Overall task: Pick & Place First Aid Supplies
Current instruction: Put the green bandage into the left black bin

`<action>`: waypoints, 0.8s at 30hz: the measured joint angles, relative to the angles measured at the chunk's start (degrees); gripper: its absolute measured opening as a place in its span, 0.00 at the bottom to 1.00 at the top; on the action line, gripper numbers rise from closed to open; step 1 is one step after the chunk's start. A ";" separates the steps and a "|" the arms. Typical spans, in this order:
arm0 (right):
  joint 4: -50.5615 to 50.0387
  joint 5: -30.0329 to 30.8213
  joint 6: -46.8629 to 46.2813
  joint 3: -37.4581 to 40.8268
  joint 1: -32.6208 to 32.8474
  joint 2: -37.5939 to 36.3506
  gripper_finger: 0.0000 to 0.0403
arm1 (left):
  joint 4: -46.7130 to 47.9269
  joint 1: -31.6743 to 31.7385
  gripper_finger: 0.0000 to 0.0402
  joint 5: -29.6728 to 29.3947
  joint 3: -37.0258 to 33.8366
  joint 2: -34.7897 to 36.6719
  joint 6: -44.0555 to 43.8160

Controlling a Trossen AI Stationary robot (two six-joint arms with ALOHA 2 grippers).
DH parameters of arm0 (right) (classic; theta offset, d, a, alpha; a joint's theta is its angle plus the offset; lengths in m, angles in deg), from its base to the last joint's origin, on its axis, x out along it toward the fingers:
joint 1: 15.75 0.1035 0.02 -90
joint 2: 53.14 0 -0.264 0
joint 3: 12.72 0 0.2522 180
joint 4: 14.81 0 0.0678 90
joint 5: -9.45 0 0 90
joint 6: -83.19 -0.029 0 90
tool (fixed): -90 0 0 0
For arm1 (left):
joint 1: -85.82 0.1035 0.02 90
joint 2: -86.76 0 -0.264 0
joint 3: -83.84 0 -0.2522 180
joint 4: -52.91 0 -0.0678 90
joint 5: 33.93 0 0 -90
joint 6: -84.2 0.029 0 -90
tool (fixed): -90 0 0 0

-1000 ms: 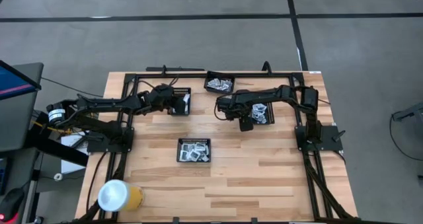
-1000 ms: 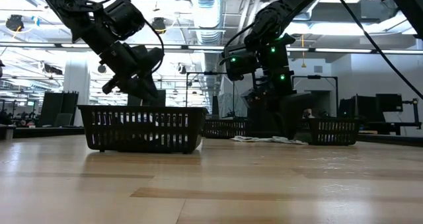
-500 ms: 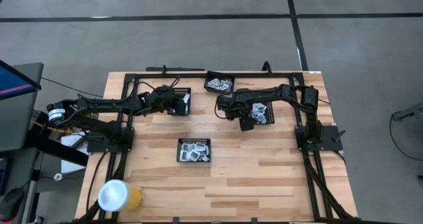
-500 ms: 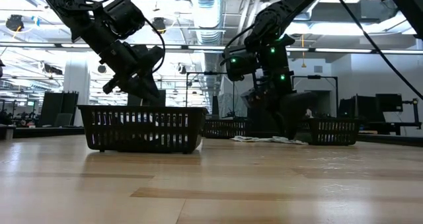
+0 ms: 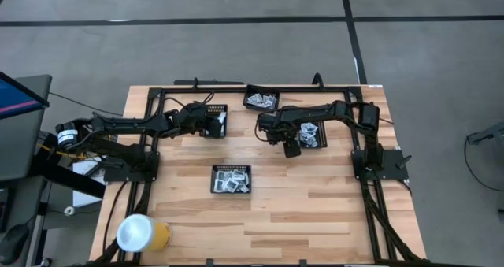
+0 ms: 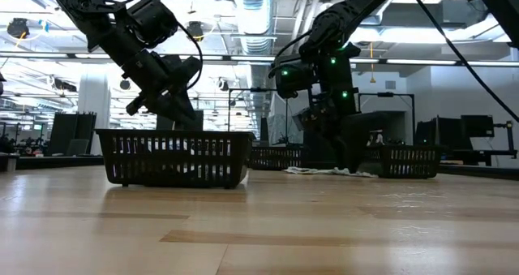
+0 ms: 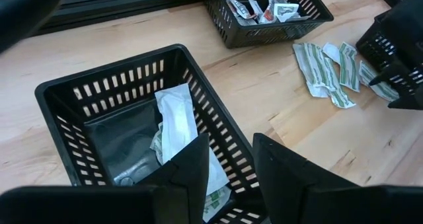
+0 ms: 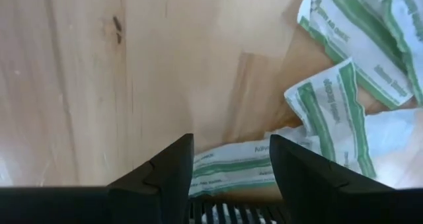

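Note:
Loose pale green-white strips point(image 5: 309, 133) lie flat on the wood at the table's far right. My right gripper point(image 8: 231, 141) points down over their edge, open, one strip point(image 8: 228, 168) lying between its fingers; whether a finger touches it I cannot tell. My left gripper point(image 7: 231, 141) hangs open over the near rim of the far-left black mesh tray point(image 7: 99, 85). In that tray a white packet point(image 7: 177, 118) leans on other packets. The far tray point(image 5: 261, 99) holds sachets with red marks. The middle tray point(image 5: 231, 179) holds several white sachets.
A yellow cup with a white lid point(image 5: 142, 234) stands at the near left corner. Black frame rails point(image 5: 260, 87) run along the far edge and both sides. In the left wrist view my right arm point(image 7: 396, 59) stands beside the loose strips point(image 7: 327, 69). Bare wood lies in front of the middle tray.
My right gripper has tipped and turned a little over the loose strips, staying in the same spot and open. The left arm and the packets have kept still.

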State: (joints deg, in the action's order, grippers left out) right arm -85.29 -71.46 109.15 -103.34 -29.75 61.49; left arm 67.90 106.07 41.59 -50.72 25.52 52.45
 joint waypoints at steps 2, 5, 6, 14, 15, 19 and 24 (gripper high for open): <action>-0.43 1.41 -0.02 0.00 0.00 0.00 0.48 | 0.00 0.00 0.29 0.00 0.01 0.00 0.00; -1.13 4.26 0.02 0.00 -0.02 0.00 0.47 | 0.00 0.00 0.29 0.00 -0.01 0.00 0.00; -1.23 4.48 0.04 0.00 -0.18 0.00 0.47 | 0.00 0.00 0.29 0.00 0.00 0.00 0.00; -0.96 4.56 1.47 0.00 -1.82 0.00 0.47 | 0.00 0.00 0.29 0.00 0.00 0.00 0.00; -0.87 4.58 1.74 0.00 -2.04 0.00 0.47 | 0.00 0.00 0.29 0.00 0.00 0.00 0.00; -0.14 4.68 3.16 0.00 -2.68 0.00 0.47 | 0.00 0.00 0.29 0.00 0.00 0.00 0.00; 1.63 4.65 5.42 0.00 -2.95 0.00 0.47 | 0.00 0.00 0.29 -0.01 -0.01 0.00 0.00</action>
State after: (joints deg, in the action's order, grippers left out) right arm -83.66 -66.81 114.57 -103.34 -32.70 61.49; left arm 67.90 106.07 41.58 -50.74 25.52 52.45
